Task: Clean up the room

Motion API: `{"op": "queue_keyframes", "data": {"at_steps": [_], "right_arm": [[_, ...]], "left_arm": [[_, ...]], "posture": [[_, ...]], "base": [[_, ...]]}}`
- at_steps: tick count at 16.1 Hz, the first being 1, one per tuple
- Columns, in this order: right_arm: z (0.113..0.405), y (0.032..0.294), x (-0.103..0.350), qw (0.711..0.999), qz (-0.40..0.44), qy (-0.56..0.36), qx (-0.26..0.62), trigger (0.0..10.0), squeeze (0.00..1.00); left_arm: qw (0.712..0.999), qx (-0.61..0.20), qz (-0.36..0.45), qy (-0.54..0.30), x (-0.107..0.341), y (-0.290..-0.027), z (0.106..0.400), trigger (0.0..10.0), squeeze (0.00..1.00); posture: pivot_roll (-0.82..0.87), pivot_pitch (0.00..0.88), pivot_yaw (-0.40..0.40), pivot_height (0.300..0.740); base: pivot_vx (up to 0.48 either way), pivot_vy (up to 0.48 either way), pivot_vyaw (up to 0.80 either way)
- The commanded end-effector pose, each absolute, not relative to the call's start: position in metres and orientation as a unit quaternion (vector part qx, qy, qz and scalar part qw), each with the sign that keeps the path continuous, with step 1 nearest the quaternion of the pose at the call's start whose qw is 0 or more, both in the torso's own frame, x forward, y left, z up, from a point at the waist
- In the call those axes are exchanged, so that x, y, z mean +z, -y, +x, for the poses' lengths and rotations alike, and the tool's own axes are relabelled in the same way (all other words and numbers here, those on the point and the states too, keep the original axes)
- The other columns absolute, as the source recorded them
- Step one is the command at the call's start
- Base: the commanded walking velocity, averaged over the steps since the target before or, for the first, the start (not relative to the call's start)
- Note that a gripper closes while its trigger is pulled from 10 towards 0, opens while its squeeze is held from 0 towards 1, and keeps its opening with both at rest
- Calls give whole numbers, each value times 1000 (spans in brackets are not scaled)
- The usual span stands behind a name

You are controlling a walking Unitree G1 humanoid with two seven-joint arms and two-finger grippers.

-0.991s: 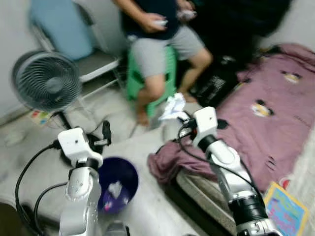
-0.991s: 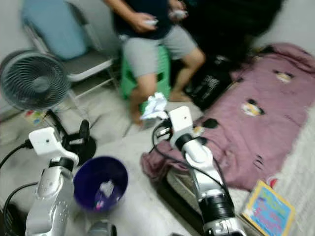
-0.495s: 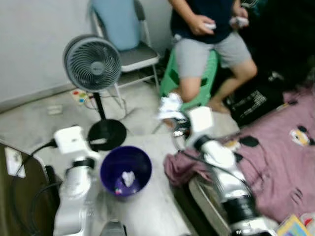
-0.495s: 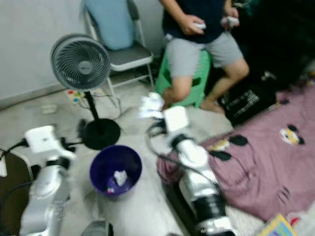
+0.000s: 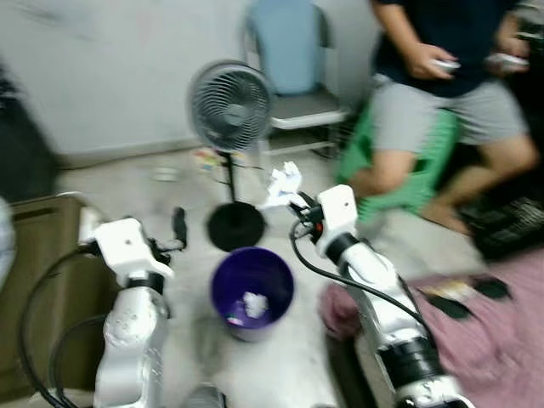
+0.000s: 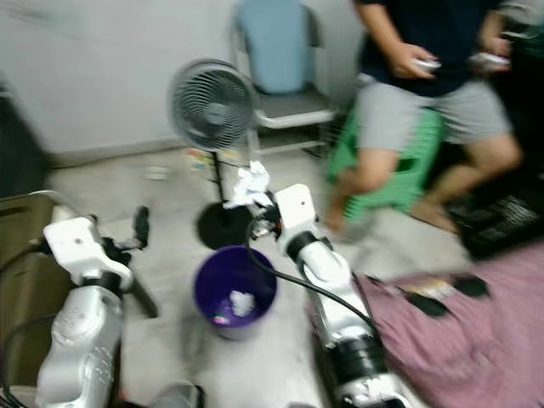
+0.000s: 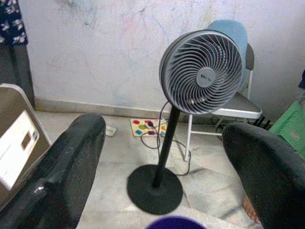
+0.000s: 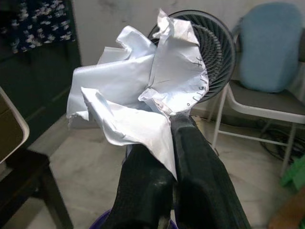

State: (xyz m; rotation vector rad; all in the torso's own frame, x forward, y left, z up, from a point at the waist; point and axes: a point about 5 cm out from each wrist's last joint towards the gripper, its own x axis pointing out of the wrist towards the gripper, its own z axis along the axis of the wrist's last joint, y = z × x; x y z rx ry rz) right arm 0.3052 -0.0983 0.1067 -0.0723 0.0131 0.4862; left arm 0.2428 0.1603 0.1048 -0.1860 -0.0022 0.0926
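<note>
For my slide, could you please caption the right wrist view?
Right gripper pinching crumpled white paper, with a standing fan behind.

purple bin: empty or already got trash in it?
Not empty. The purple bin stands upright on the floor, with a white crumpled scrap and some small colored bits at its bottom. Mostly unfilled otherwise.

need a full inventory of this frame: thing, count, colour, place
crumpled paper: 1, white, pinched in the right gripper, above and behind the bin
bin: 1, purple, on the floor between the arms, paper scraps inside
fan: 1, grey head, black stand, behind the bin
folding chair: 1, blue back, by the wall
stool: 1, green, under the seated person
person: 1, dark top, grey shorts
blanket: 1, mauve, right
left gripper: open, facing the fan
right gripper: shut on paper
</note>
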Motion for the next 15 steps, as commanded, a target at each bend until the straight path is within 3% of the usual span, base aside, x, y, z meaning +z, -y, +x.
{"op": "queue_keyframes", "data": {"at_steps": [1, 4, 10, 15], "right_arm": [[307, 103, 109, 973, -33, -3, 228, 10000, 0], [307, 104, 109, 974, -30, -5, 225, 10000, 0], [307, 103, 108, 974, -34, -5, 224, 10000, 0], [307, 104, 107, 976, -22, -11, 217, 10000, 0]], "left_arm": [[995, 34, -97, 0, 106, -159, 241, 10000, 0], [995, 31, -97, 0, 106, -159, 240, 10000, 0], [995, 29, -97, 4, 107, -160, 239, 10000, 0], [995, 12, -103, 11, 109, -158, 238, 10000, 0]], "posture": [[-59, 0, -50, 740], [-58, 0, -51, 740], [-54, 0, -53, 740], [-54, 0, -51, 740]], "base": [[0, 0, 0], [0, 0, 0], [0, 0, 721], [0, 0, 0]]}}
